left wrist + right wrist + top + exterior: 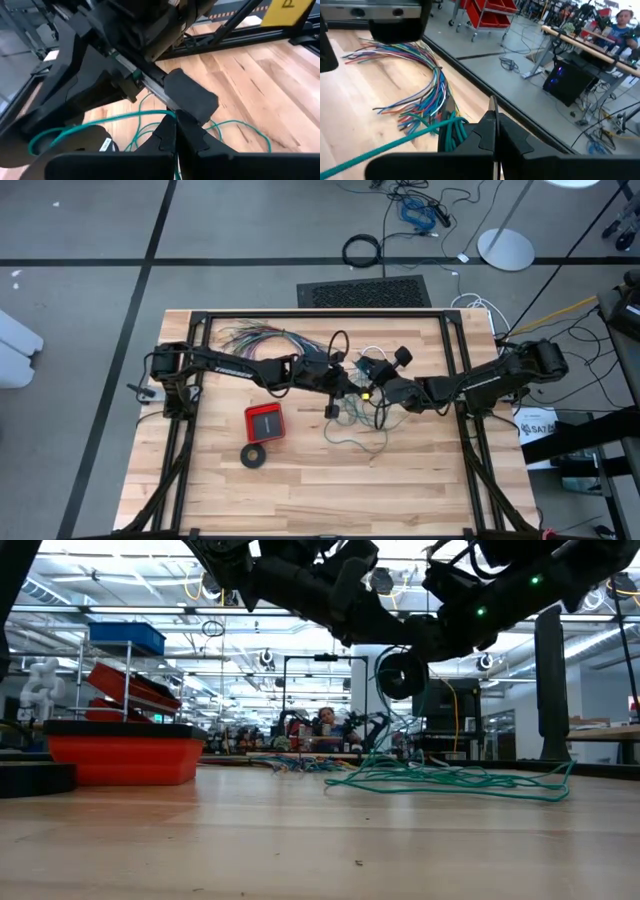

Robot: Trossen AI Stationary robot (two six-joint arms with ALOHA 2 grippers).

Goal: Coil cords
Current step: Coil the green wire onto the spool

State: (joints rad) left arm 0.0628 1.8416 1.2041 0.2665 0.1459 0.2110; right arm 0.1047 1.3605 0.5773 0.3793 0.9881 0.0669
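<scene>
Straight down from overhead onto the whole table point(300, 470) and both arms, level across from tabletop height toward the room, close forward past each wrist's own fingers, all sharing the teal-green wire point(450, 780) mid-table.

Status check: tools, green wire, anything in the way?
Both tools shut on green wire, left, right, mid-table. Wire mostly loose. Coloured wire bundle close behind.

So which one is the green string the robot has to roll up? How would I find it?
Look at the wooden table and find its middle, where the two dark arms meet. Just below them lies the teal-green wire, a loose tangle of thin loops. Unlike the fanned many-coloured wires near the far edge, it is one single colour.
</scene>
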